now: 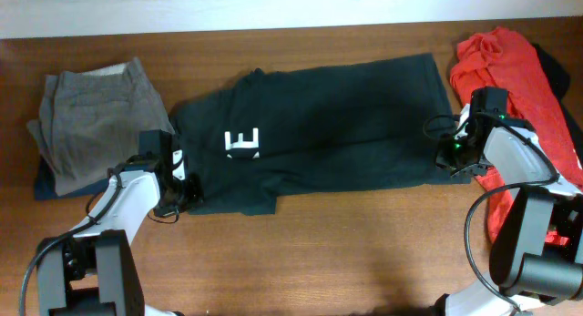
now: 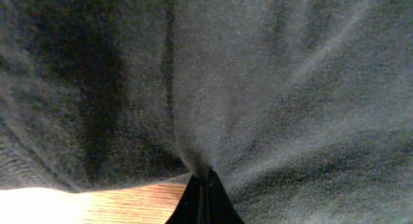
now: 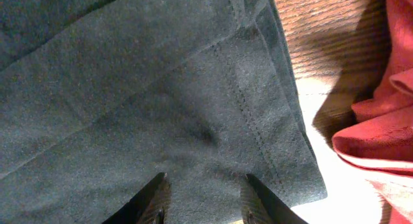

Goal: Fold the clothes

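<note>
Wooden tabletop (image 1: pixel 346 252); dark T-shirt spread flat across middle, hem end toward right. Left pincer (image 2: pixel 206 188) clamped together on pinch of cloth at near left corner. Right pincer (image 3: pixel 205 184) apart, straddling hem, nothing gripped. My plan: keep right still and part open; move left end of cloth with left alone, then let go; stay clear of red garment (image 1: pixel 510 70) just beside hem.

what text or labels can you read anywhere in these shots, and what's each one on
"E": a white block mark on the dark clothes, seen from overhead. It reads roughly as that single letter, and it is too coarse to be sure.
No other text: the grey T-shirt, the red cloth and both wrist views show nothing to read.
</note>
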Robot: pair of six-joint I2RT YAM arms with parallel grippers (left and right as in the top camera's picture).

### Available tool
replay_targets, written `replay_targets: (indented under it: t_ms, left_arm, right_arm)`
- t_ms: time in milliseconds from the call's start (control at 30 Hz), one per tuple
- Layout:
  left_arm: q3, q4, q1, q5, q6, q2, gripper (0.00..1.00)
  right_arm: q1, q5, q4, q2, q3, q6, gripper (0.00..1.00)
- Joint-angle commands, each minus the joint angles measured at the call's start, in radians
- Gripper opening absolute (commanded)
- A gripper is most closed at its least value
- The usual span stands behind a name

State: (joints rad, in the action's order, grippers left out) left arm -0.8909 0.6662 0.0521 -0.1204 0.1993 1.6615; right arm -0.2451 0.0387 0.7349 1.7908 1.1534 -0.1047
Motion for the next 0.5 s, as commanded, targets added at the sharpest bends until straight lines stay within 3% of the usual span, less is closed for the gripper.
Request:
replay_targets:
  t_ms: [0, 167, 467]
  left_arm:
    - [-0.091, 0.039, 0.003, -0.041, -0.014, -0.049, 0.01]
    - [-0.220, 0.038, 0.003, -0.101, -0.013, -0.138, 0.00]
    - [-0.245, -0.206, 0.003, -0.089, -0.013, -0.087, 0.01]
  right_arm:
    - [0.003, 0.006, 0.001, 0.001, -0.009, -0.005, 0.40]
    - [0.003, 0.006, 0.001, 0.001, -0.009, -0.005, 0.40]
    - [0.003, 0.006, 0.001, 0.001, -0.009, -0.005, 0.40]
